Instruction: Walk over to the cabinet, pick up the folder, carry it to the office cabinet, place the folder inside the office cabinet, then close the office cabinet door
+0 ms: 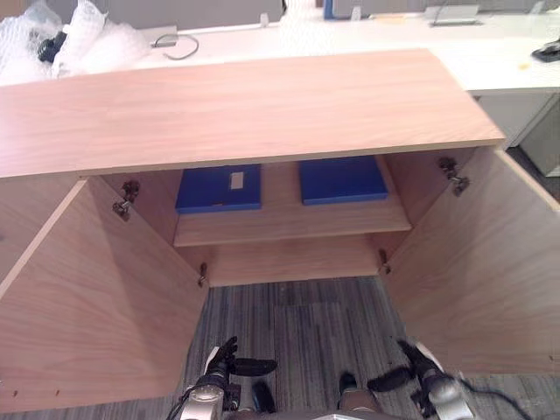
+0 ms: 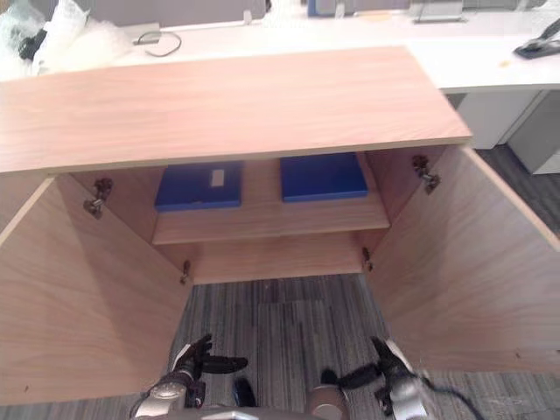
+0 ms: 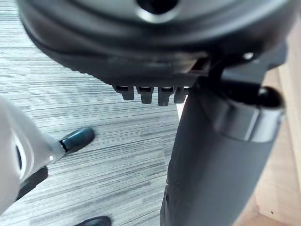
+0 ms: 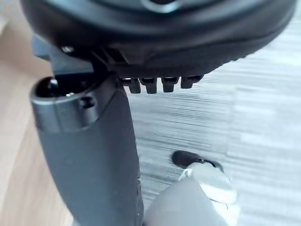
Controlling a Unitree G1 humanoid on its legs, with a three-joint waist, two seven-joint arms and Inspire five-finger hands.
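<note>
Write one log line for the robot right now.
cabinet: doors open | folders: two blue, on shelf inside | left hand: open, empty | right hand: open, empty

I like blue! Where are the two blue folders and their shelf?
Left folder (image 1: 210,194): left eye view, on its blue cover.
Right folder (image 1: 342,179): left eye view, middle of cover.
Shelf (image 1: 289,224): left eye view, bare front strip.

Even, bright light from above; the cabinet (image 1: 245,114) top is well lit, its inside shaded, and the white worktop (image 1: 490,54) glares.
</note>
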